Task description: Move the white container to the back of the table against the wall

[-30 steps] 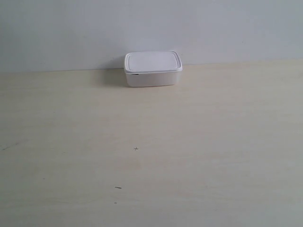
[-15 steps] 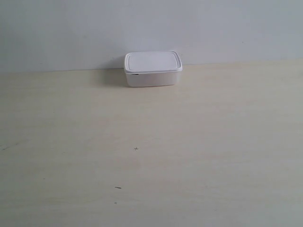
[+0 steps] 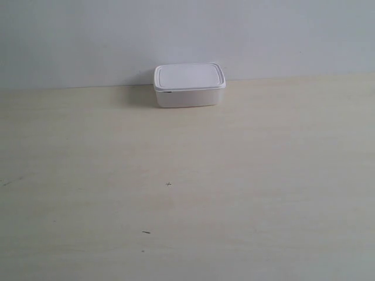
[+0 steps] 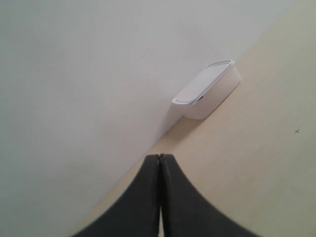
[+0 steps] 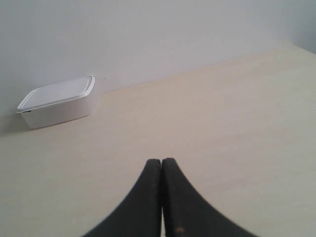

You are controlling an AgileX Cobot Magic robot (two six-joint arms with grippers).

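the left gripper [image 4: 160,157] and right gripper [image 5: 161,161] have smooth matte black fingers, broad-based and tapering.

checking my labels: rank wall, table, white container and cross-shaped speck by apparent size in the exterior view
Largest to smallest:
pale cream wood-grain table
plain grey-white wall
small white rectangular plastic container
tiny dark cross-shaped speck

The container [image 3: 189,85], a small white box with rounded corners, sat upright on the pale cream table [image 3: 246,175] with its flat lid shut. It stood at the table's back edge, seemingly against the plain grey-white wall [image 3: 275,35].
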